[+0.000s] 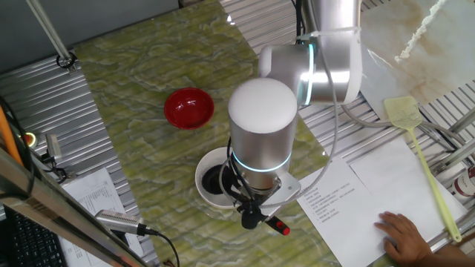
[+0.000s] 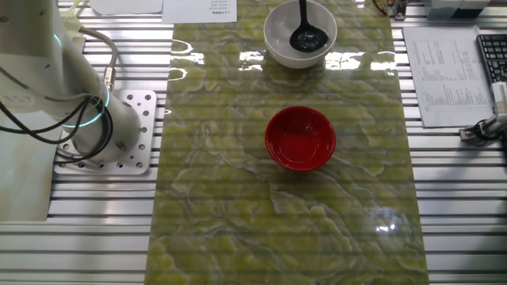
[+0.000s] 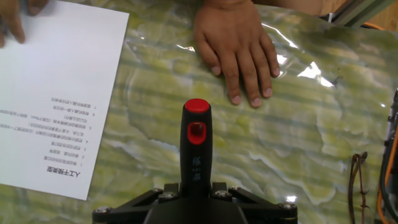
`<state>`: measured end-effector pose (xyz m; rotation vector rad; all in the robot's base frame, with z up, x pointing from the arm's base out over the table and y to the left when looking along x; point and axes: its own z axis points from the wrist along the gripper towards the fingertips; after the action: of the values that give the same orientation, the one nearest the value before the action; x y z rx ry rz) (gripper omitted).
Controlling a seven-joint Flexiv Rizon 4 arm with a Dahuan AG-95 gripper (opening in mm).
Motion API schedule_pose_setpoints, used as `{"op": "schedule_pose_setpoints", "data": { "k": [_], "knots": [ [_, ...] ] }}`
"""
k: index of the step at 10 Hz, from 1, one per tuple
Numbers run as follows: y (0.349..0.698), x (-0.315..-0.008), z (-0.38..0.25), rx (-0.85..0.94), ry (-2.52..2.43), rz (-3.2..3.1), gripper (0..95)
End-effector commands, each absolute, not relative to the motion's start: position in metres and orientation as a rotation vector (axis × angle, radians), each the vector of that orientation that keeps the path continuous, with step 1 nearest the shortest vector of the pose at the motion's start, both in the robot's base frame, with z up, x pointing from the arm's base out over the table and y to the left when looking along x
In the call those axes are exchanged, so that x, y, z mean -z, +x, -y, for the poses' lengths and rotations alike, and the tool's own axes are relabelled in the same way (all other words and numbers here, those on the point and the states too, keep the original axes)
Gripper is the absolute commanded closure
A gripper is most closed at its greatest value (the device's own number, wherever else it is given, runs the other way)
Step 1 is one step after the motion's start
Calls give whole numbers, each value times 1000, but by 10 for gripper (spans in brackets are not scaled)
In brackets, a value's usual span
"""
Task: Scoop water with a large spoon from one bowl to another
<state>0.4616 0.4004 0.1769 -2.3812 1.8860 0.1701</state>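
Note:
The large spoon is a black ladle. Its round cup [image 2: 305,38] rests inside the white bowl [image 2: 277,43] at the table's edge. In the hand view its handle [image 3: 195,155] runs up from between the jaws to a red tip [image 3: 197,106]. My gripper [image 3: 196,198] is shut on that handle, just beside the white bowl [image 1: 204,167], with the red tip [image 1: 280,226] sticking out past the fingers. The small red bowl [image 2: 299,139] stands apart at mid-table, also visible as the red bowl [image 1: 188,107] beyond my arm. Whether there is water in either bowl I cannot tell.
A person's hand [image 3: 236,50] lies flat on the table just beyond the handle tip, and another hand [image 1: 404,236] rests on white paper [image 1: 371,200]. A yellow-green fly swatter [image 1: 404,111] lies to the right. Cables and a keyboard [image 2: 493,55] border the mat.

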Motion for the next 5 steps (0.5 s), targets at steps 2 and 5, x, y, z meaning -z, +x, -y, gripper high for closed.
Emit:
{"op": "schedule_pose_setpoints", "data": {
  "k": [2,5],
  "knots": [
    [460,-183,-400,-180,-2380,-1899,950],
    [459,-192,-399,-182,-2384,-1901,950]
  ]
}}
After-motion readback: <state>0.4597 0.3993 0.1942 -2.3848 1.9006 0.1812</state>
